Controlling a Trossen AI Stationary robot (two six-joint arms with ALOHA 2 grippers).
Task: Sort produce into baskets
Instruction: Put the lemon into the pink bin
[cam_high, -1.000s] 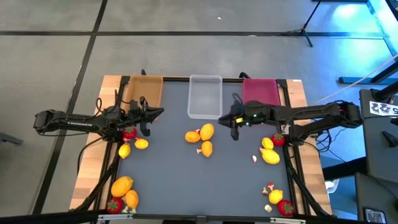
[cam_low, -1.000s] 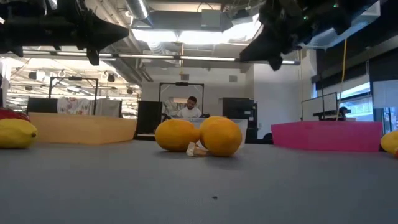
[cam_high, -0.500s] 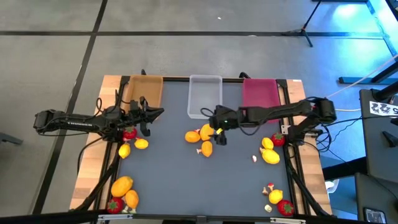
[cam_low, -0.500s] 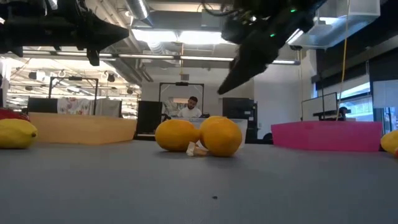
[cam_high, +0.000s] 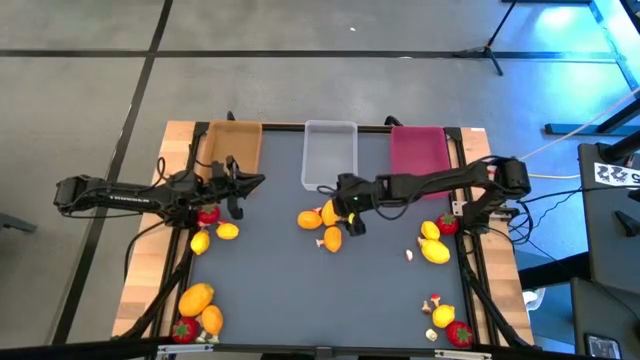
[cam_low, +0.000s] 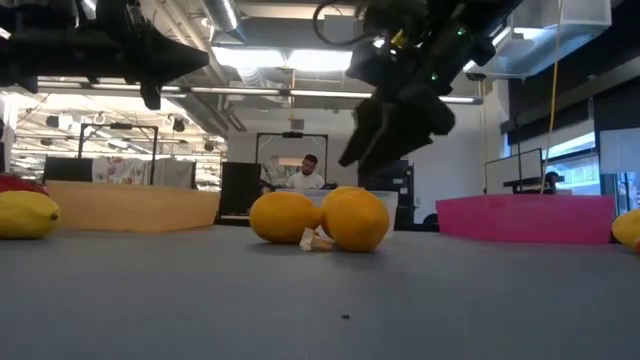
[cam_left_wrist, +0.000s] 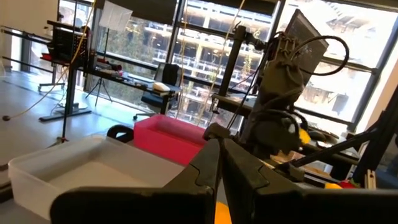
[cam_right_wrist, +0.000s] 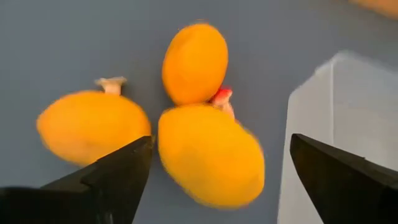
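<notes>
Three orange fruits (cam_high: 330, 222) lie together at the table's middle, with small mushroom bits (cam_right_wrist: 221, 96) between them. My right gripper (cam_right_wrist: 221, 140) hangs open just above them, one finger on either side of the nearest fruit (cam_right_wrist: 211, 155), touching nothing; the high view shows my right gripper (cam_high: 347, 207) over the cluster. The tan basket (cam_high: 232, 145), clear basket (cam_high: 330, 155) and pink basket (cam_high: 417, 148) stand in a row at the far edge. My left gripper (cam_high: 258, 181) stays shut and bare in front of the tan basket, above the table.
More produce lies around: a strawberry and yellow fruits (cam_high: 207, 225) under my left arm, orange fruits and a strawberry (cam_high: 197, 305) near left, yellow fruits (cam_high: 433, 243) at right, more pieces (cam_high: 447, 322) near right. A person sits in the room beyond the table (cam_low: 308, 172).
My right gripper has moved a little left and nearer from by the clear basket's near right corner, and has come lower over the three orange fruits. The fruits have not moved.
</notes>
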